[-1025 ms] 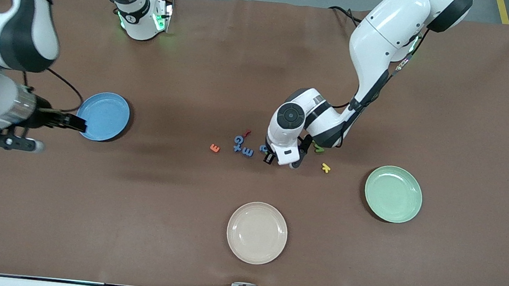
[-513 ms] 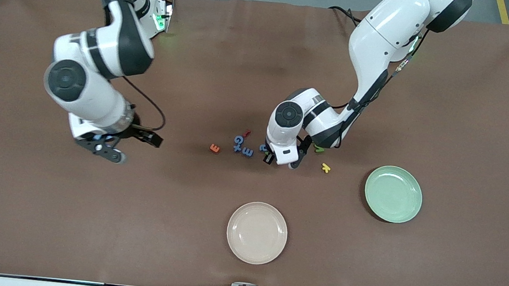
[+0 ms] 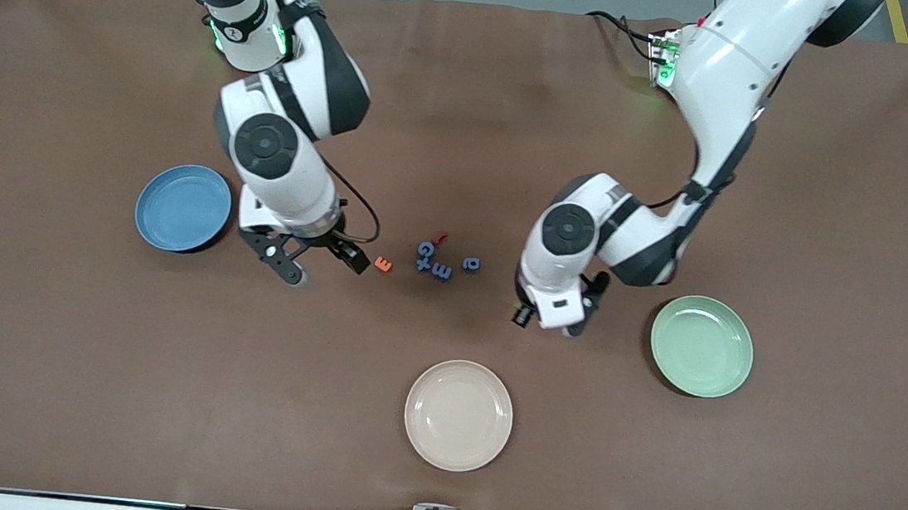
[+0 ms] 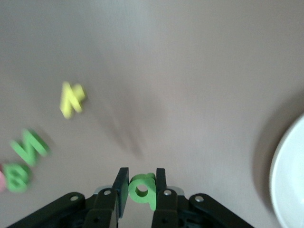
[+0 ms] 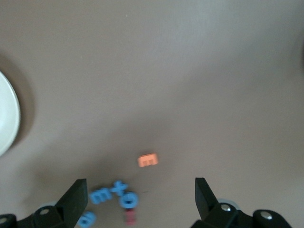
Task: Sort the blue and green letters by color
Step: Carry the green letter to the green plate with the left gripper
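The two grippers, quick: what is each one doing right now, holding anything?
Left gripper: shut on a green letter, up over the table by the green plate.
Right gripper: open, empty, above the orange letter.

Left hand (image 4: 141, 192) lifted green letter (image 4: 142, 189), right hand (image 3: 318, 263) approached

An orange letter (image 3: 383, 264) lies between blue plate (image 3: 165, 227) and cream plate (image 3: 485, 450).

In the front view the left arm's wrist covers the green letters and the yellow letter (image 4: 71, 99) completely. The left wrist view smears them, and a pink bit (image 4: 1, 175) gets chopped by the edge. Right wrist view blurs the blue letters (image 5: 111, 199).
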### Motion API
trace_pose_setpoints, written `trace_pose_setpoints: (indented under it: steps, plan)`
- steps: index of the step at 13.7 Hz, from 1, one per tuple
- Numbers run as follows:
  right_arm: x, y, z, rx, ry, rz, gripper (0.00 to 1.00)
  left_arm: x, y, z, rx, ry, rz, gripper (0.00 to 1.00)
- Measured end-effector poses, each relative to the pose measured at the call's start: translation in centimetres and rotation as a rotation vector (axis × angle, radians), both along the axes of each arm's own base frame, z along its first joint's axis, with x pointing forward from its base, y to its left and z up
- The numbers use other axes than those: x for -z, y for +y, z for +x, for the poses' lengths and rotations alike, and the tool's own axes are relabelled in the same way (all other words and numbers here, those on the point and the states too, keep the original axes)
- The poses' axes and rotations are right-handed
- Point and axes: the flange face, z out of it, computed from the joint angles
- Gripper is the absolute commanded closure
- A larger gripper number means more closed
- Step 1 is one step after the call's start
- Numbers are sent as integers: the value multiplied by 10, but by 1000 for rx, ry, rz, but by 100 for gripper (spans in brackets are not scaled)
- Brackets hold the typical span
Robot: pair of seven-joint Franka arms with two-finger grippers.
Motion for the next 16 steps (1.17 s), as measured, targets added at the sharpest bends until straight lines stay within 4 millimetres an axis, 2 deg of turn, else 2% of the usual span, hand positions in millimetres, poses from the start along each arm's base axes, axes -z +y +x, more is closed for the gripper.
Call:
trace_pose_setpoints:
  steps: [2, 4, 6, 8, 10, 11, 12, 13, 15, 16]
  plan:
    - [17, 28, -12, 119, -15, 9, 2, -24, 47, 19, 58, 27, 37, 100]
    - [34, 49, -23, 225, -17, 12, 3, -34, 96, 33, 119, 48, 54, 100]
    - [51, 62, -32, 333, -4, 1, 1, -27, 148, 44, 208, 89, 62, 100]
    - [72, 71, -37, 427, 3, -8, 1, -14, 210, 54, 295, 133, 58, 99]
    - [102, 82, -43, 507, 0, -8, 2, -2, 266, 58, 362, 167, 43, 95]
    - [118, 89, -46, 535, -6, -2, 2, 5, 285, 58, 380, 183, 36, 91]
    - [133, 96, -50, 555, -11, 4, 3, 13, 298, 58, 398, 197, 27, 81]
    - [145, 100, -53, 565, -12, 4, 3, 20, 307, 58, 424, 208, 19, 63]
    - [152, 106, -55, 587, -13, 4, 6, 31, 317, 58, 457, 220, 7, 3]
    - [151, 108, -53, 600, -16, 9, 6, 34, 317, 58, 463, 217, 5, 0]
